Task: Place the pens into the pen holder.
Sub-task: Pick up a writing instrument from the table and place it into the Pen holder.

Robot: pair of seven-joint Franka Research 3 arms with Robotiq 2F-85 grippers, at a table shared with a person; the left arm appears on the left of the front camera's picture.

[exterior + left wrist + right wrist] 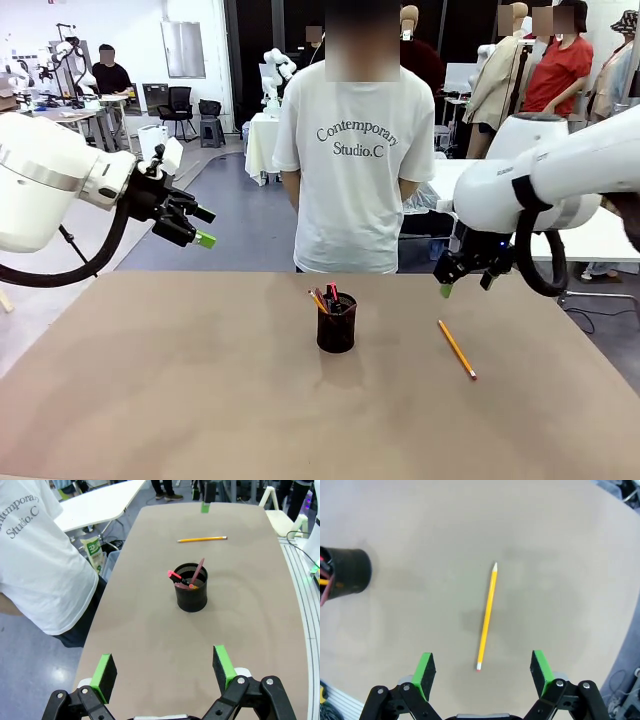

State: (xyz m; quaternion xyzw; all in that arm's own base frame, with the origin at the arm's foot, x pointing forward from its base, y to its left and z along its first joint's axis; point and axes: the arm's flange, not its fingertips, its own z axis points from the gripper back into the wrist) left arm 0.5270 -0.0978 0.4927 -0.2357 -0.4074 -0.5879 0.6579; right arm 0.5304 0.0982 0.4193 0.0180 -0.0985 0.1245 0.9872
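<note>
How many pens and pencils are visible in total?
5. One yellow pencil lies on the table, to the robot's right of the pen holder. Four stand in the holder: a red-tipped pen, two brownish-pink pens, an orange one. More may be hidden inside.

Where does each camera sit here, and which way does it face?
Front: fixed on the robot's side, looking across the table at the standing person; left gripper and right gripper, both open, enter from the sides.
Left wrist: on the left wrist, looking along the table past the pen holder to the yellow pencil; its green-padded fingers at the bottom.
Right wrist: on the right wrist, looking down on the yellow pencil; its green pads at the bottom.
Shared: both wrist views show that pencil and the pen holder holding pens.
</note>
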